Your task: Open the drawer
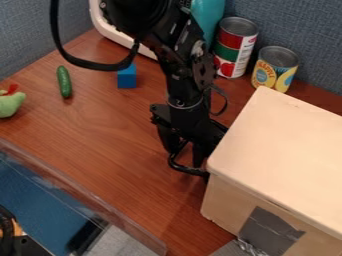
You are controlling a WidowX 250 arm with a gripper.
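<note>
- Blue-grey fabric wall [304, 27] stands behind the reddish-brown table [107, 145] in the camera view.
- On the right side of this view is the box [287, 145] with a pale flat top; I take it as the landmark. A dark grey patch [267, 230] is on its near side.
- The black drawer handle [187, 170] curves out at the left side of the box, low, near the table. The front of the drawer is hidden, so I cannot tell how far it is open.
- The end effector [184, 156] hangs down just left of the box, at the drawer handle. It is released, with its two fingers apart.
- Behind the box are the yellow can [274, 69] and the red and green can [234, 47], with a teal bottle [208, 17] farther back.
- Well left of the box lie the blue block [127, 77], then the cucumber [65, 81], then a green toy [9, 103].
</note>
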